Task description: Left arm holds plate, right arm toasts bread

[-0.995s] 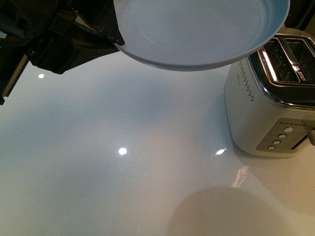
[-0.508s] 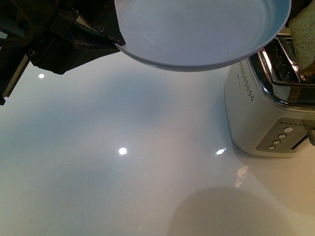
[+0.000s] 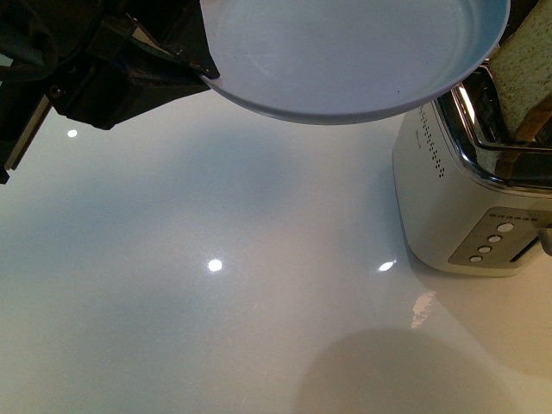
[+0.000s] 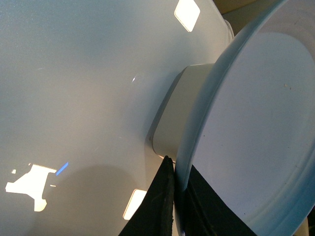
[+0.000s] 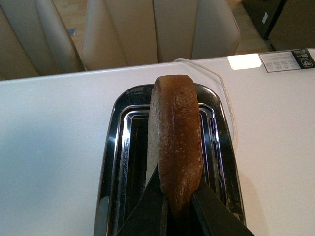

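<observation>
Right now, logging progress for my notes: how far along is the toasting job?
Done: the left tool grips the round pale blue plate, held above the white table. In hand: the right tool pinches the tan bread slice above the slots of the white chrome-topped toaster. Left: lowering it in and toasting.

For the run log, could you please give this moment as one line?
left gripper: shut on plate | right gripper: shut on bread | bread over toaster slots

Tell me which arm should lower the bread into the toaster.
Right. The right hand grips the bread over the toaster slots. The left hand is clamped on the plate rim, holding it up beside the toaster.
</observation>
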### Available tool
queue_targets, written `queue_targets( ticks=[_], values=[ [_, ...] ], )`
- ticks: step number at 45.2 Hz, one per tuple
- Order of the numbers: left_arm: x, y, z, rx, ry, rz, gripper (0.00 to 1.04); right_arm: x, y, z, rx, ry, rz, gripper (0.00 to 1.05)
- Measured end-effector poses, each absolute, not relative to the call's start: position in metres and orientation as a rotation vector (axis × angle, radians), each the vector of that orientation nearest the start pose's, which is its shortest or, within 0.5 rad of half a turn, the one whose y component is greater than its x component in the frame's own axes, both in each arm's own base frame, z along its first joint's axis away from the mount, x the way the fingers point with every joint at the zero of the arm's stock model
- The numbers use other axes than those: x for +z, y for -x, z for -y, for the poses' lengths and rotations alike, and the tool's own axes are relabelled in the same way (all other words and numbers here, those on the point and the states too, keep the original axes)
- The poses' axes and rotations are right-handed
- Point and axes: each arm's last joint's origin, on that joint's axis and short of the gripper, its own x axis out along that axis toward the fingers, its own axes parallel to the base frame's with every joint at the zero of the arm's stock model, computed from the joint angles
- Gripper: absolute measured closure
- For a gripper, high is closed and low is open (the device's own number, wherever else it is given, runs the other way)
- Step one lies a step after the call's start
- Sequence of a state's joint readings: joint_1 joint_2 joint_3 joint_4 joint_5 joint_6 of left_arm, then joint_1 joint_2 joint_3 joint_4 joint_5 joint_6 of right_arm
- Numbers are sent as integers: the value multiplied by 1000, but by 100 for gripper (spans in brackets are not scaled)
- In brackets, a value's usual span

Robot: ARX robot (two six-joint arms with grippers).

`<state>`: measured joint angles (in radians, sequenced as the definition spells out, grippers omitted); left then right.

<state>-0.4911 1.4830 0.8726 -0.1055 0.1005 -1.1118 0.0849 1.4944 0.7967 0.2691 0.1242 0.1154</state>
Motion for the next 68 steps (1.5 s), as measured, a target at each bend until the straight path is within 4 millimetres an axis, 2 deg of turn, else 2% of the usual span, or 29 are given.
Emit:
queue_targets(
  ticks=[14,23,39,45,49,57,68],
  values=[
    [212,-268,146,-109,891,-936,102,205,-320,-31,-53,-46,-441,101],
    [212,-268,146,-109,891,-936,102,187,-321,-34,-54,-11,-498,101],
    [212,-267,146,-109,891,-935,102,183,-319,-35,-48,14,-507,101],
    [212,-267,146,-109,892,-936,102,182,-319,-35,-46,17,-509,85],
    [212,-267,146,-109,891,-935,102,181,-318,-35,-46,19,-515,71],
    [212,-267,146,-109,892,-936,102,180,-315,-34,-50,19,-525,52],
    [212,-267,146,-109,892,-936,102,195,-302,-25,-61,4,-497,24]
  ],
)
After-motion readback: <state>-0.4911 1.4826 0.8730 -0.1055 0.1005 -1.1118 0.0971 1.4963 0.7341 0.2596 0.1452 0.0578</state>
